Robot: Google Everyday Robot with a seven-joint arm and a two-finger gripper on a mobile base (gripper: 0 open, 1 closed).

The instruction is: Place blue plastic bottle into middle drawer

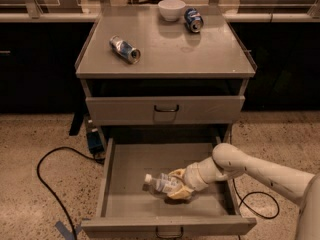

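The blue plastic bottle (161,184), clear with a white cap and a white-and-blue label, lies on its side inside the open middle drawer (125,171), cap pointing left. My gripper (178,185) reaches into the drawer from the right, its yellowish fingers closed around the bottle's body. The bottle rests low, at or just above the drawer floor. The white arm (250,170) comes in over the drawer's right side.
The grey drawer above (165,109) is closed. On the cabinet top lie two blue-and-silver cans (124,49) (193,19) and a white bowl (171,9). A black cable (47,184) loops on the floor at the left, another at the right (260,204).
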